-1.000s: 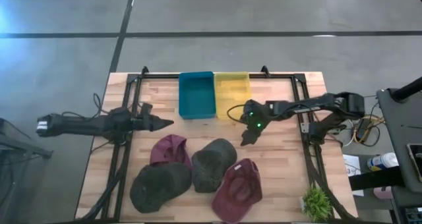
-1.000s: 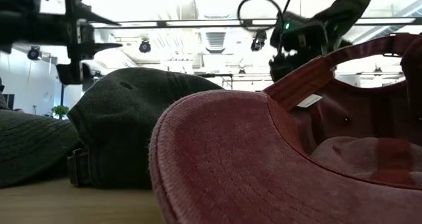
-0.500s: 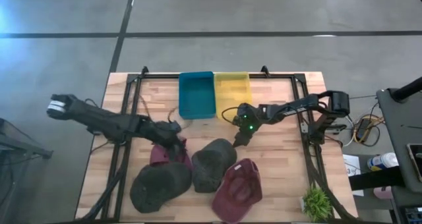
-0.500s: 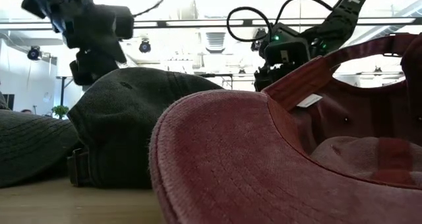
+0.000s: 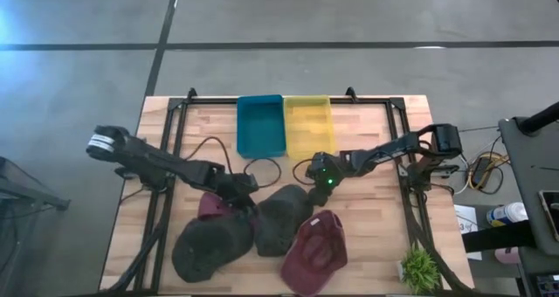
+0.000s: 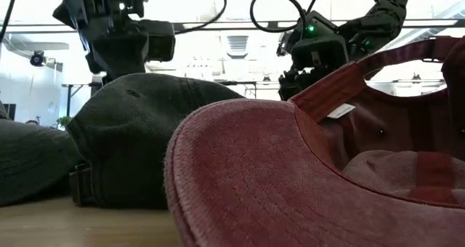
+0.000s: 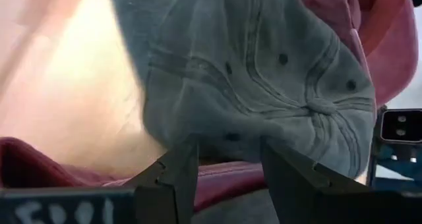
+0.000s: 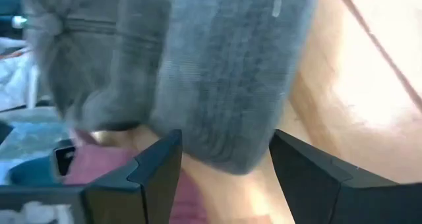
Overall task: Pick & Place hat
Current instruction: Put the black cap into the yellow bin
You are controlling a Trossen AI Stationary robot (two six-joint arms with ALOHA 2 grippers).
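Several caps lie on the table: a dark grey cap (image 5: 281, 218) in the middle, a maroon cap (image 5: 314, 252) near it, another maroon cap (image 5: 214, 203) to its left and a dark cap (image 5: 210, 246) at the near left. My left gripper (image 5: 247, 190) is open and tipped down at the grey cap's left side, with the crown's edge (image 7: 227, 135) between its fingers. My right gripper (image 5: 316, 188) is open at the cap's far right side, its fingers on either side of the brim (image 8: 217, 118). My left gripper comes down slanting from the table's left onto the grey cap's crown edge (image 7: 231, 138); I cannot tell whether the fingers touch it. My right gripper comes slanting from the right at the cap's brim (image 8: 221, 128); I cannot tell whether it touches.
A blue bin (image 5: 260, 125) and a yellow bin (image 5: 307, 122) stand side by side at the table's far edge. A small green plant (image 5: 419, 266) sits at the near right corner. A black frame (image 5: 403, 148) runs along the table's sides.
My left arm has swung from the table's left side toward the caps and tipped its gripper down beside the grey cap. My right gripper has moved left and toward the near edge, coming down to the same cap.
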